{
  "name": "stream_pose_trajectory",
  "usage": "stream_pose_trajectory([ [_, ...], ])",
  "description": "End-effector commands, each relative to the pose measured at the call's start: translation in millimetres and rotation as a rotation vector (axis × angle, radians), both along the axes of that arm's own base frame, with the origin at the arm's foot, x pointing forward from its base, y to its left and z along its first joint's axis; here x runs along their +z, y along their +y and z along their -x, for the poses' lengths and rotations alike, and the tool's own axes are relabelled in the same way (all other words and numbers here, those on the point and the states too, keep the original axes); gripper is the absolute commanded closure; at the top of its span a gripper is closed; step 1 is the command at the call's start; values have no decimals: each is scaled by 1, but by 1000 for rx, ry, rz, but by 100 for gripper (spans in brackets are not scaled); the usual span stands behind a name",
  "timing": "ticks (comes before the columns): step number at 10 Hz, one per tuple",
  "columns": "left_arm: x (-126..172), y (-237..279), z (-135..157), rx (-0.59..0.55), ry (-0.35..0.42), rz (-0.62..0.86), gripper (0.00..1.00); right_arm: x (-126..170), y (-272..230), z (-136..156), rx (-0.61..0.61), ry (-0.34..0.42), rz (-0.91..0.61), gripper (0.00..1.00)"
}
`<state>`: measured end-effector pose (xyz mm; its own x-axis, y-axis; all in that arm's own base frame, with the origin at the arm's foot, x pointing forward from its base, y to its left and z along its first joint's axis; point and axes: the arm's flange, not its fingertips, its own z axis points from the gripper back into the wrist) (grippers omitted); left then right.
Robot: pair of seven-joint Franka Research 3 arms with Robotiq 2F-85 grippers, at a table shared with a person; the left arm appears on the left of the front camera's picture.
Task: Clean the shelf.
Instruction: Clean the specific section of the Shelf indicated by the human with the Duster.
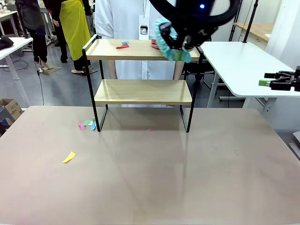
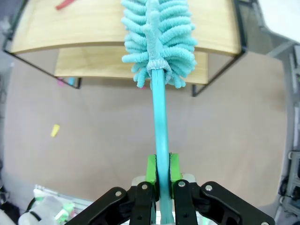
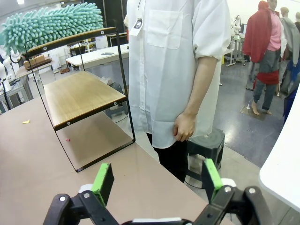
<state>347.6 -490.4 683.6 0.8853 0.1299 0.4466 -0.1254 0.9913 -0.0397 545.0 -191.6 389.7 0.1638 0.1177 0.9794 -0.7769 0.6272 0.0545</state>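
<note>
The shelf stands at the table's back edge, two light wood boards in a black frame. My left gripper hovers at the right end of the top board, shut on a teal fluffy duster. In the left wrist view its green pads clamp the duster's handle and the duster head lies over the top board. Red and blue paper scraps lie on that board. My right gripper hangs open off the table's right side; in its own view the right gripper holds nothing, with the shelf to its left.
A person in a white coat stands close behind the shelf. Coloured scraps, a yellow scrap and a pink bit lie on the table. A white table stands at the right.
</note>
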Motion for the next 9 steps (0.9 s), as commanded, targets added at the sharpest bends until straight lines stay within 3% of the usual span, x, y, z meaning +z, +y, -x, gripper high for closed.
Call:
stream_pose_trajectory([
  [1, 5, 30, 2, 28, 35, -35, 87, 3, 2, 0, 3, -5, 0, 0],
  [9, 1, 145, 9, 154, 133, -271, 87, 3, 2, 0, 3, -5, 0, 0],
])
